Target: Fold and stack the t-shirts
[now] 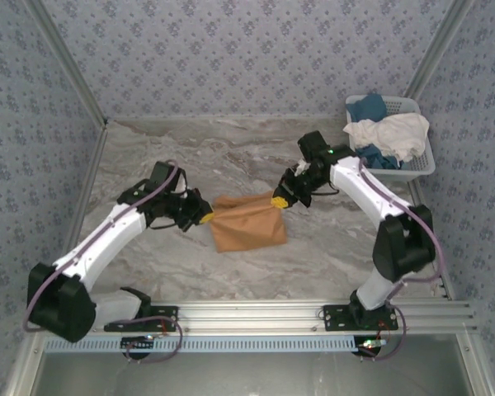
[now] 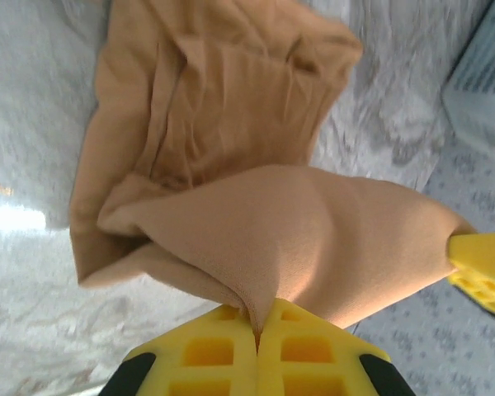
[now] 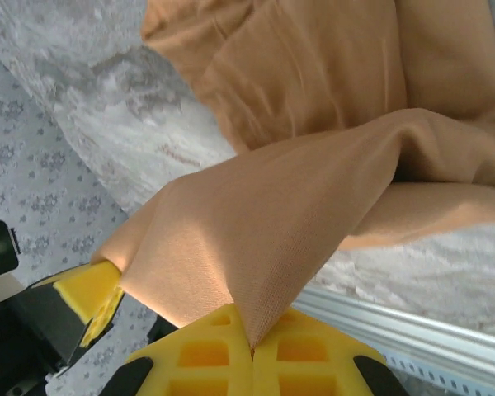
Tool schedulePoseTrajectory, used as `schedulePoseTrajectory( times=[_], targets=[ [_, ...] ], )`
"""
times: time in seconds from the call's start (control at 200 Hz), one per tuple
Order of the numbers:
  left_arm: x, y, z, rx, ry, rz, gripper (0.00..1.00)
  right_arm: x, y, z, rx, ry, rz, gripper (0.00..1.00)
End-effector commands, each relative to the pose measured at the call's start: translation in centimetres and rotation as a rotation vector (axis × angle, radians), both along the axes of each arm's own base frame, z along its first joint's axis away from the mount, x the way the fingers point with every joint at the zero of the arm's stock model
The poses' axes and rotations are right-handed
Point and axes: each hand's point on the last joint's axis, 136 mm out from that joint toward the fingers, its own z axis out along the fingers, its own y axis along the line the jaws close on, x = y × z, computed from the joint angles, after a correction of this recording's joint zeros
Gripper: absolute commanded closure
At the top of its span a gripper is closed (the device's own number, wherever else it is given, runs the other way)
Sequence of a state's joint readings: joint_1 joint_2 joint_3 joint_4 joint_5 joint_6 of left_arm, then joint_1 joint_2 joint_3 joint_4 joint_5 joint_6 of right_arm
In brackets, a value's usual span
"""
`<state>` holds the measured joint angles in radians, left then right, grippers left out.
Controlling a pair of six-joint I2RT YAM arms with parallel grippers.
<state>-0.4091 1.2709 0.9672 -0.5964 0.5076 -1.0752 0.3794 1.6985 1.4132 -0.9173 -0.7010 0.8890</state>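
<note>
The orange-tan t-shirt (image 1: pixel 249 224) lies at the middle of the top external view as a partly folded bundle on the marbled surface (image 1: pixel 231 148). Its upper edge is raised and stretched between the left end effector (image 1: pixel 206 217) at its upper-left corner and the right end effector (image 1: pixel 278 200) at its upper-right corner. At the upper right of that frame a white lattice basket (image 1: pixel 417 169) holds a white shirt (image 1: pixel 392 132) and a blue shirt (image 1: pixel 368 107), apart from the work. In the left wrist view the yellow fingers meet at the bottom centre, clamped on a peak of the tan cloth. From there a fold runs to the other end effector at the right edge, and the rest of the shirt lies creased on the surface above. In the right wrist view the fingers are likewise closed on a cloth corner at the bottom centre. The held edge reaches toward the lower left and the body of the shirt fills the upper right. The step in hand looks like a fold of this first shirt. The next move probably calls for both arms to carry the pinched edge together over the lying part, keep it taut and level, lay it down squarely, and only then let go.
</note>
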Motion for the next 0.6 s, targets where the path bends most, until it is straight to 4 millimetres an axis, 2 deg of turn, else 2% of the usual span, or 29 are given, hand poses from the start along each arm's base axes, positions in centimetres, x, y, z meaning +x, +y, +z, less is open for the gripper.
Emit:
schedulePoseTrajectory(
  times=[0.0, 0.09, 0.25, 0.325, 0.385, 0.43, 0.49, 0.54, 0.595],
  targets=[
    [4.5, 0.5, -0.6, 0.024, -0.004, 0.07, 1.0, 4.0, -0.1, -1.4, -0.009, -0.039, -0.007, 1.0],
    [8.1, -0.3, -1.8, 0.035, -0.013, 0.054, 0.99, 7.2, 0.1, -3.7, -0.017, -0.039, -0.012, 1.0],
    [13.3, -0.7, -5.4, 0.095, 0.023, 0.019, 0.96, 12.0, -0.1, -7.0, -0.041, -0.038, -0.045, 1.0],
    [15.4, -0.3, -6.9, 0.114, 0.027, 0.025, 0.89, 14.1, -0.3, -8.0, -0.043, -0.054, -0.065, 0.92],
    [16.5, -0.1, -7.3, 0.122, 0.024, 0.022, 0.76, 15.3, -0.2, -8.4, -0.036, -0.067, -0.079, 0.77],
    [17.1, 0.2, -7.0, 0.141, 0.009, 0.021, 0.64, 16.0, -0.2, -8.3, -0.028, -0.087, -0.081, 0.65],
    [17.1, 0.6, -6.2, 0.172, -0.012, 0.021, 0.53, 16.5, -0.5, -7.5, -0.032, -0.126, -0.083, 0.54],
    [16.6, 1.0, -5.3, 0.2, -0.029, 0.023, 0.51, 16.5, -0.9, -6.5, -0.047, -0.168, -0.078, 0.48],
    [15.5, 1.3, -4.5, 0.226, -0.04, 0.027, 0.5, 16.1, -1.5, -5.5, -0.061, -0.201, -0.077, 0.46]
  ],
)
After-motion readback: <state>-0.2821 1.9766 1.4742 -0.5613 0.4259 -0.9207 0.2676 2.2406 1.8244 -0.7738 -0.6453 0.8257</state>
